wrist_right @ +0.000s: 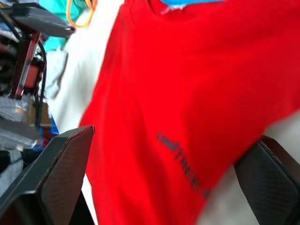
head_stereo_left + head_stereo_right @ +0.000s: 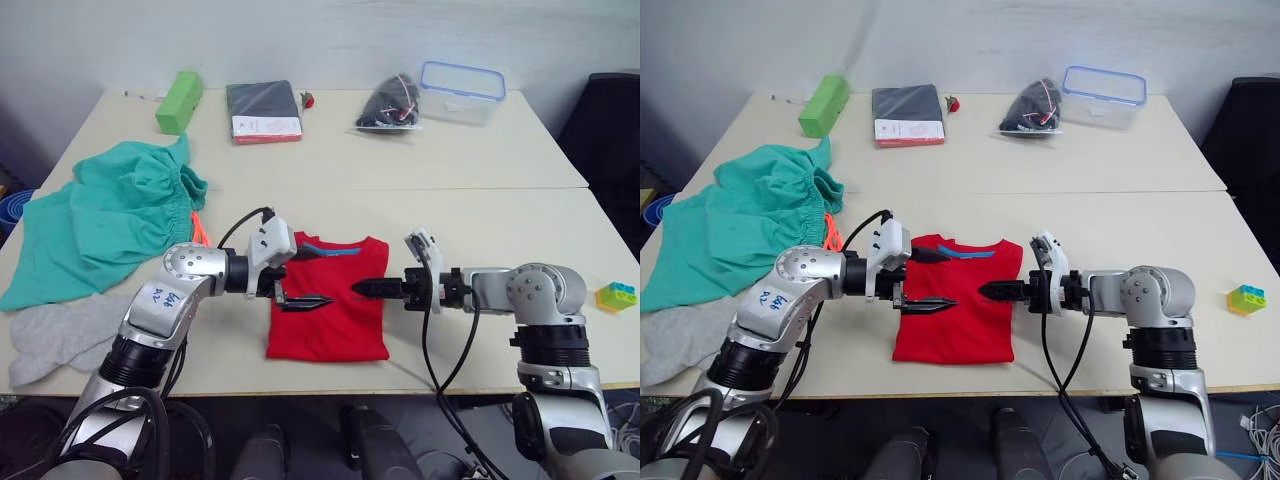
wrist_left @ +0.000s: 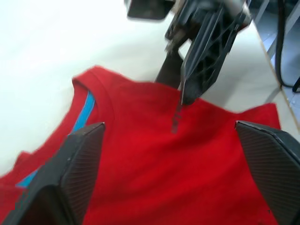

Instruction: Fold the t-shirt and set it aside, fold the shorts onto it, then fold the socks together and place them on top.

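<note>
Surface: we see a pale beige tabletop (image 2: 480, 215) made of two slabs joined side by side, set against a plain light wall.
Far edge: beyond the t-shirt we find a green rectangular block (image 2: 179, 101), a dark flat packet with a white and red label (image 2: 264, 111), a black bundle in a clear bag (image 2: 390, 104) and a clear plastic box with a blue rim (image 2: 461, 92).
T-shirt: the bright red cloth t-shirt with a blue inner neck band (image 2: 328, 298) lies folded into a narrow rectangle, collar away from us.
Shorts: the teal-green cloth shorts with an orange drawstring (image 2: 105, 220) lie crumpled to the left of the t-shirt.
Socks: the small light grey soft socks (image 2: 58, 335) lie left of the t-shirt, touching the shorts' near hem.
Toy: a small yellow, green and blue block stack (image 2: 616, 295) sits far right of the t-shirt.
Left end effector (image 2: 301, 278): fingers spread apart, empty, over the t-shirt's left half, forearm level and pointing right.
Right end effector (image 2: 368, 288): over the t-shirt's right edge, pointing left, forearm level; the wrist view shows its fingers spread, holding nothing.
</note>
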